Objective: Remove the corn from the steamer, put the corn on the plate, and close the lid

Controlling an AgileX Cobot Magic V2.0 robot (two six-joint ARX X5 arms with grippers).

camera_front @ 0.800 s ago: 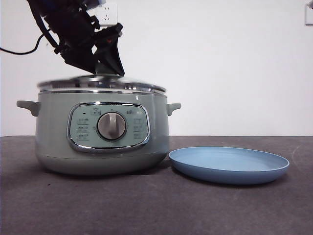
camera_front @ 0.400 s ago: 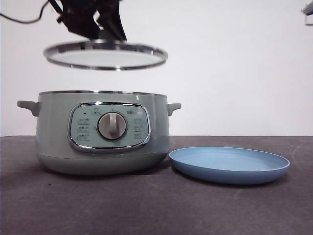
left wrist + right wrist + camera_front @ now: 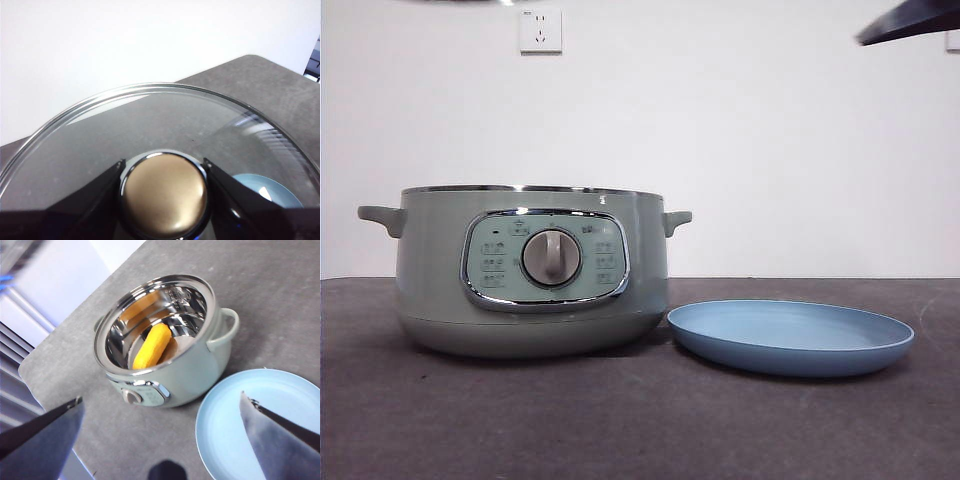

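Gleaming domed glass lid (image 3: 150, 130), clamped.

A staged test bench rather than a home kitchen: a steamer (image 3: 532, 270) and a blue plate (image 3: 790, 337) sit alone on a dark grey table (image 3: 640, 420) against a bare white wall (image 3: 770, 140) with a single socket (image 3: 540, 30). The right gripper (image 3: 160, 440), jaws spread wide, hangs above both; the pot lies below and ahead of it, near slatted blinds (image 3: 20, 340) at the table's edge.
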